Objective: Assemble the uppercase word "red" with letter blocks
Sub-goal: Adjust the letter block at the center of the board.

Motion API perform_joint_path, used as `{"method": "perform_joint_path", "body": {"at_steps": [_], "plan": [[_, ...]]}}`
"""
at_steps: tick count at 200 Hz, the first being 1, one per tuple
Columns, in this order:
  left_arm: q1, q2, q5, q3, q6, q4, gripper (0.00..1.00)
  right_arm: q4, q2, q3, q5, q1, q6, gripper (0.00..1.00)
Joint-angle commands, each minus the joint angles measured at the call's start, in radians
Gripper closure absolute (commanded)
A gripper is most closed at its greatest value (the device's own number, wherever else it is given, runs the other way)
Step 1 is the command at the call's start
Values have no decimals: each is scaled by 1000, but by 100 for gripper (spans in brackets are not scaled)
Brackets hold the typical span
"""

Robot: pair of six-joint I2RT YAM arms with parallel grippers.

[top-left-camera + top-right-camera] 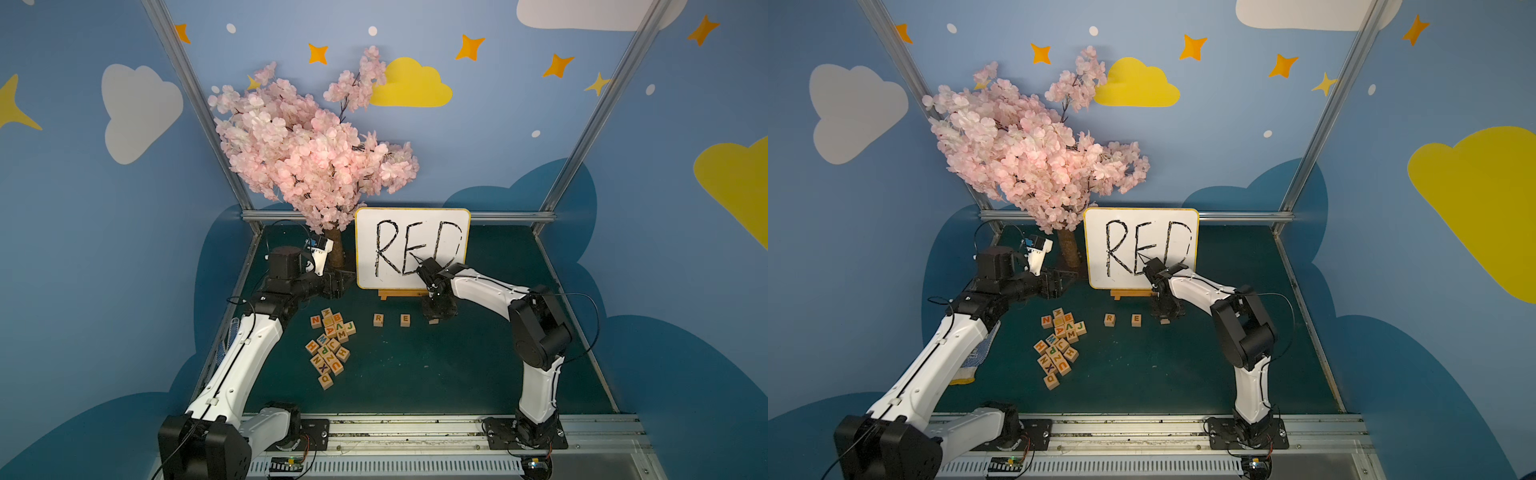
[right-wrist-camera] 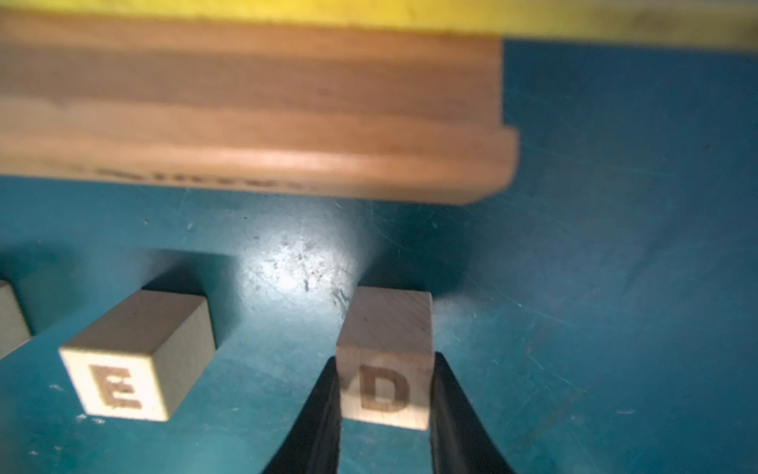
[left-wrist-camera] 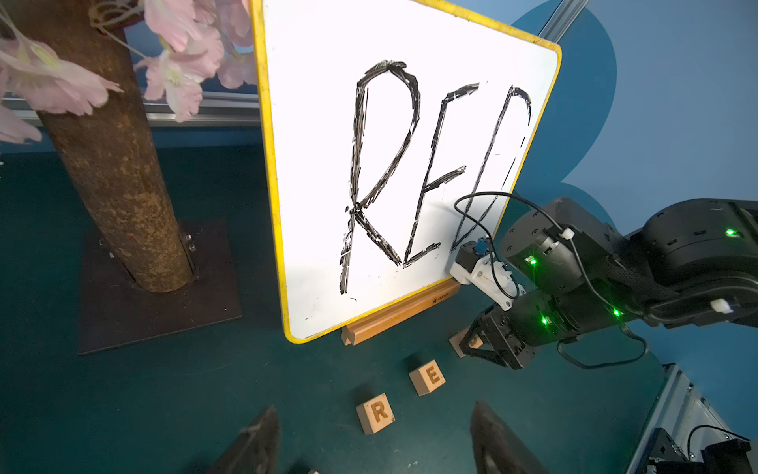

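Both top views: dimmish, even light from above, faint shadows, fairly sharp. Left wrist view: whiteboard [image 3: 311,205] blown out, its edges bowed by wide lens. Right wrist view: wooden stand [image 2: 246,115] v. blurred, D block [image 2: 385,394] clearer, glare patch on table [image 2: 295,266], dark shadow behind E block [image 2: 119,390].

Blue cloud walls [image 1: 62,249], dk green tabletop [image 1: 415,374]
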Motion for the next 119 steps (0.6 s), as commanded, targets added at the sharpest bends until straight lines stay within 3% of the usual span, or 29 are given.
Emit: {"method": "perform_joint_path", "body": {"at_steps": [1,28,90,119], "plan": [[4,-1,0,-6,14,0,28,39,-8,-32,-17,8,-15,80],[4,-1,0,-6,13,0,28,40,-18,-40,-19,12,-12,79],[4,-1,-11,-9,6,5,27,31,-27,-42,-17,17,18,65],[5,-2,-12,-9,2,7,27,36,-41,-58,-23,17,40,71]]}}
